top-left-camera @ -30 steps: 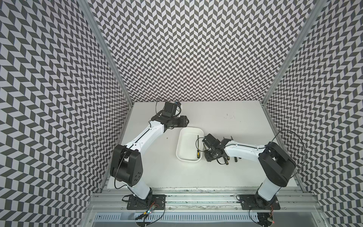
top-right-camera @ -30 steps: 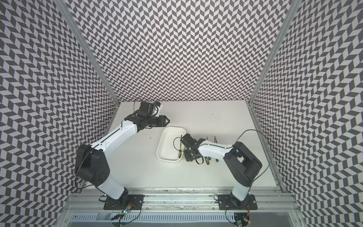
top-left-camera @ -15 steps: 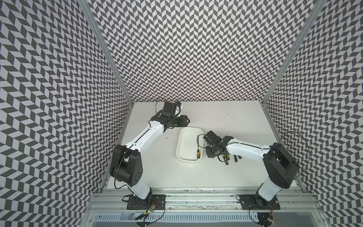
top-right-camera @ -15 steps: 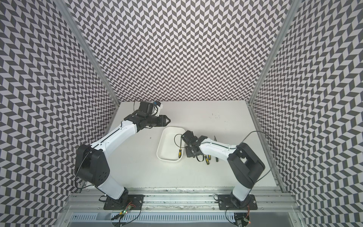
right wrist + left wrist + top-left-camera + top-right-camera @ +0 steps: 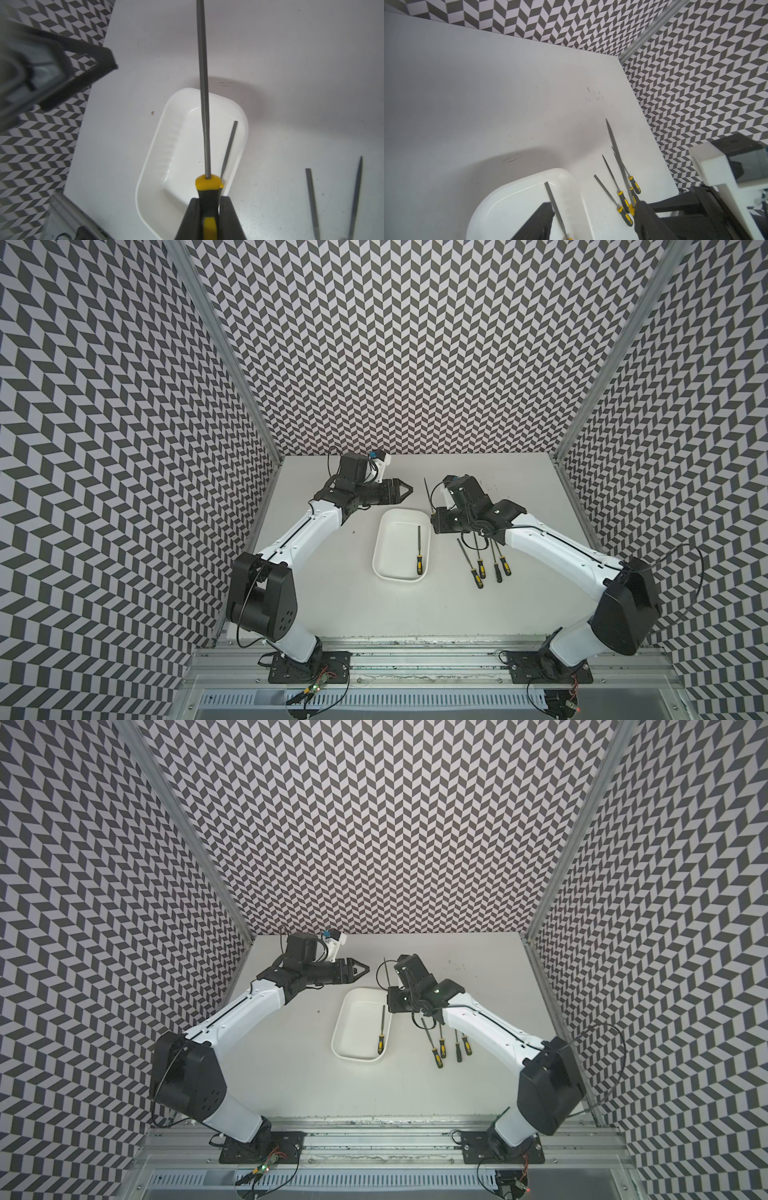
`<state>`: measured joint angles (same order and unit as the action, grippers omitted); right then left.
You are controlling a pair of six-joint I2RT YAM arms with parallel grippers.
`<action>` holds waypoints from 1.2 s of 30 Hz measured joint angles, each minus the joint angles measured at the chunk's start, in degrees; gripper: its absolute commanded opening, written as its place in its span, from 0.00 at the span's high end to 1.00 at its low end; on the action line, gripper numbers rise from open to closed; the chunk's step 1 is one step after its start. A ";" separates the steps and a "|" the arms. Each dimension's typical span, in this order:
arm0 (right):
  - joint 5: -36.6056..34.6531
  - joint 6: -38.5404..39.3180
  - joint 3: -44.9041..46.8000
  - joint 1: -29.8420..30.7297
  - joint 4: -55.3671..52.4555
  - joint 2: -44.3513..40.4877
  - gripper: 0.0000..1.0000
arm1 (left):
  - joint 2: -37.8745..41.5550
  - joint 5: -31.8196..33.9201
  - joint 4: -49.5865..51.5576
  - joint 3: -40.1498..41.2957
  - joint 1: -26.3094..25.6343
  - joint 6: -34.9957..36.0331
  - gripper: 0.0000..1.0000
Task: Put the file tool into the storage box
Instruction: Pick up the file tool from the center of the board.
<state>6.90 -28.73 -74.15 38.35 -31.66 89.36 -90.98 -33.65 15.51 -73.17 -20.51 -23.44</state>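
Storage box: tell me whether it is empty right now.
No, one file with a black and yellow handle lies flat inside the storage box, close to one long wall.

We see a white, shallow, rounded plastic storage box (image 5: 395, 547) on a plain off-white matte tabletop (image 5: 332, 597). Each slim steel file tool (image 5: 203, 104) has a dull grey blade and a black handle with yellow collar and inlay. Black-and-white chevron wall panels (image 5: 395, 344) surround white robot arms (image 5: 299, 531) with black joints.
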 measured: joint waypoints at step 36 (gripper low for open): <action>3.15 -1.88 -9.46 -0.59 2.12 3.72 0.35 | 0.24 3.76 4.31 1.01 -2.95 4.90 1.00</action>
<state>10.04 -30.61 -83.61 37.76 -29.54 93.08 -90.74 -29.89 19.81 -72.16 -23.46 -18.55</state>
